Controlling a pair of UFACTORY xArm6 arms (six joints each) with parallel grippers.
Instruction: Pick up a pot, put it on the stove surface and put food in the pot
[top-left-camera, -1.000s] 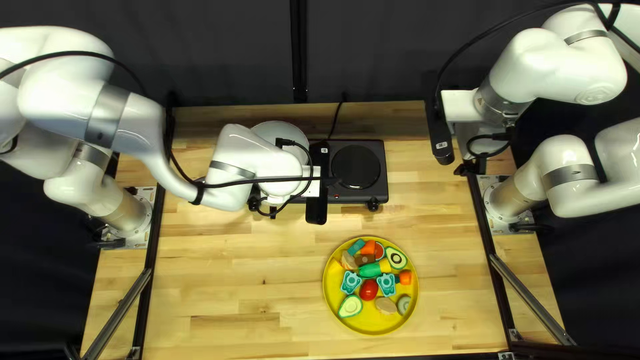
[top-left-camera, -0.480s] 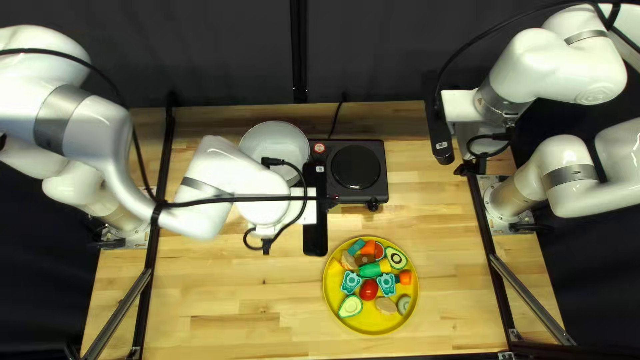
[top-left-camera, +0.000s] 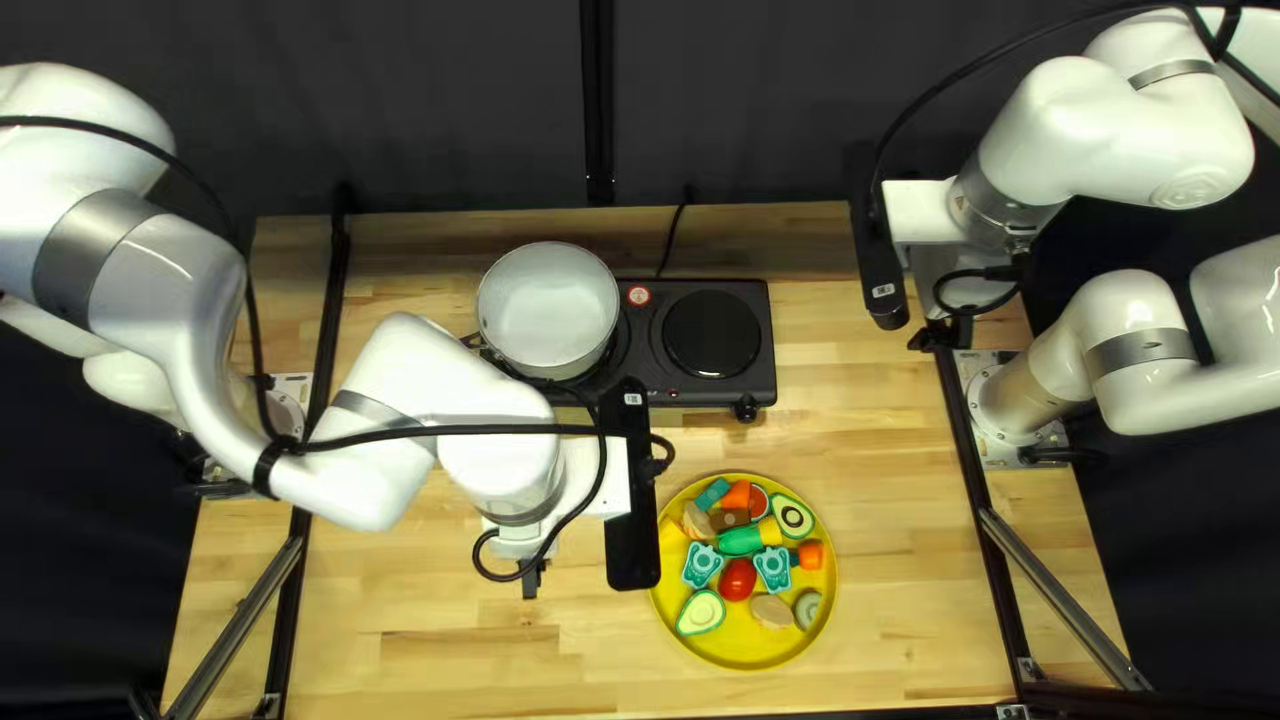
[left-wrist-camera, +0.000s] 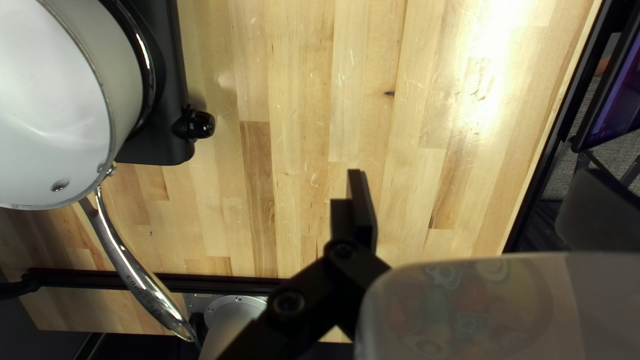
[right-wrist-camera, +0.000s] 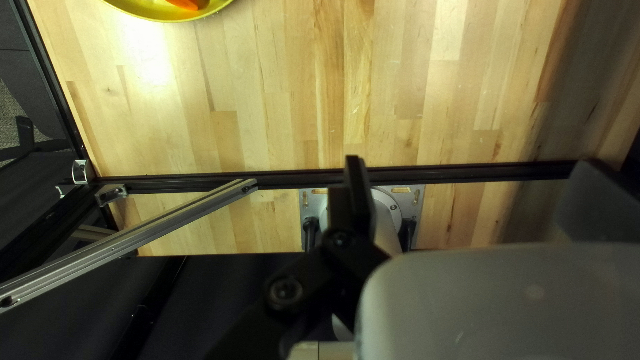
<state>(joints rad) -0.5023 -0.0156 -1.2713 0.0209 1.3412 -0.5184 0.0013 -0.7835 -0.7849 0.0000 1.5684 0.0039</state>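
White long-handled metal pot (top-left-camera: 548, 310) seated on black two-burner stove (top-left-camera: 712, 335), ready for filling; left tool (left-wrist-camera: 359, 202) released, empty, beside round yellow plate (top-left-camera: 662, 590) of toy food

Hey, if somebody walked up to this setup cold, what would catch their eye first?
Probably the yellow plate heaped with colourful toy food, near the front edge of the table. Next, the white pot sitting on the left burner of the black stove farther back, and the big white left arm bent low over the table beside the plate.
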